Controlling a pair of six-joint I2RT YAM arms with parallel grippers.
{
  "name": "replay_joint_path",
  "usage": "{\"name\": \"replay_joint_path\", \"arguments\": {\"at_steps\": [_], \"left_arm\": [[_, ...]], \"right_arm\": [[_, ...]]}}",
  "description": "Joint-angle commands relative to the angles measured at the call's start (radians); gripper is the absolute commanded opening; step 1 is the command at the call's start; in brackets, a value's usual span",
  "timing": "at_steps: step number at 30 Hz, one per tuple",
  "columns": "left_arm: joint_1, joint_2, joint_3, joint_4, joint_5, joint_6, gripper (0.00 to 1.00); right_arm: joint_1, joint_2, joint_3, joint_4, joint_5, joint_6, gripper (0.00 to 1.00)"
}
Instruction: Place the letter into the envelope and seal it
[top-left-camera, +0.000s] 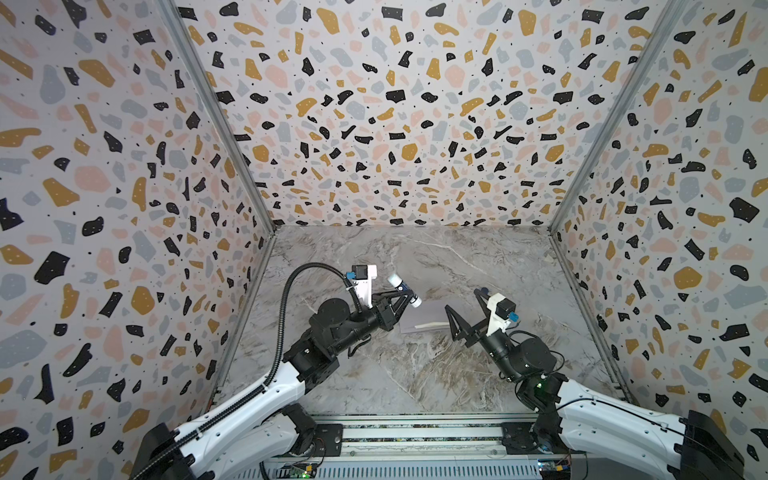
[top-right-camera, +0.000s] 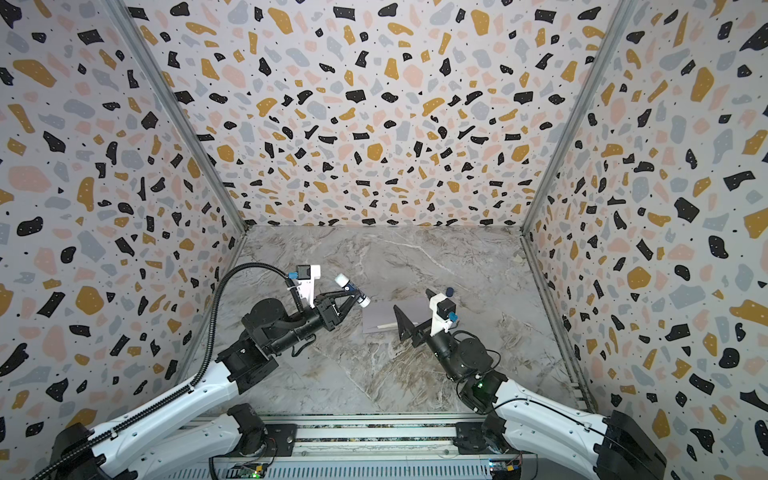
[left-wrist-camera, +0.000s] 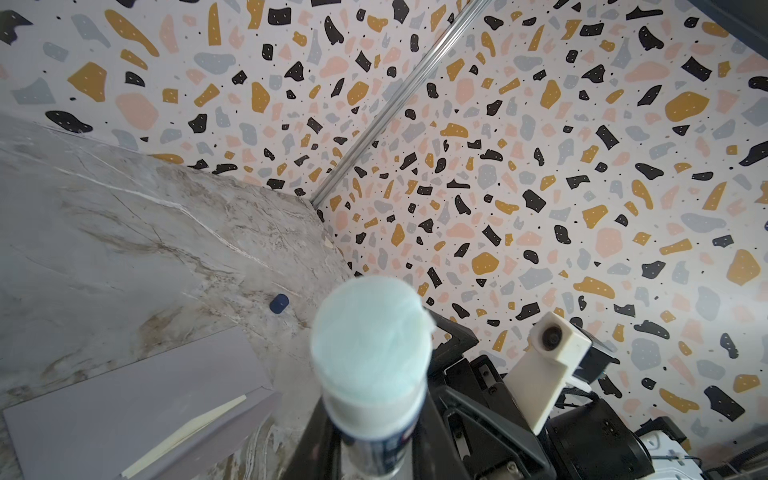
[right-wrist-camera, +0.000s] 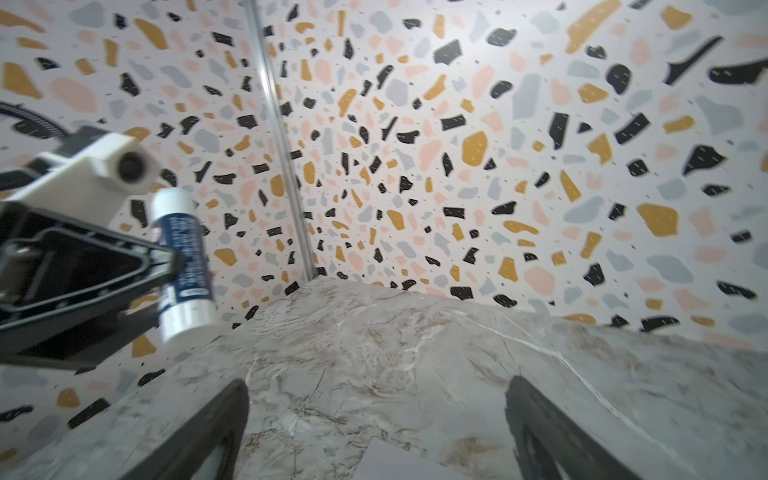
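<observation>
We see the plain grey-lavender paper envelope (top-left-camera: 422, 316) flat on the marble surface (top-left-camera: 415, 374), a cream strip of the tan letter (top-left-camera: 430, 325) showing along its near edge; it lies at five o'clock from our left claw (top-left-camera: 409, 296), clamped on a white glue stick (top-left-camera: 400, 284); from our right claw (top-left-camera: 462, 300), jaws wide apart, at eight o'clock.
</observation>
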Motion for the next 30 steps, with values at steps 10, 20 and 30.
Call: {"name": "replay_joint_path", "arguments": {"at_steps": [10, 20, 30], "left_arm": [[0.006, 0.038, 0.031, 0.123, 0.090, -0.141, 0.00], [0.006, 0.051, 0.026, 0.138, 0.112, -0.171, 0.00], [0.006, 0.044, 0.026, 0.145, 0.123, -0.182, 0.00]], "right_arm": [[0.080, 0.152, 0.115, 0.203, -0.140, -0.328, 0.88], [0.098, 0.268, 0.157, 0.305, -0.105, -0.349, 0.69], [0.109, 0.340, 0.180, 0.352, -0.076, -0.354, 0.53]]}}
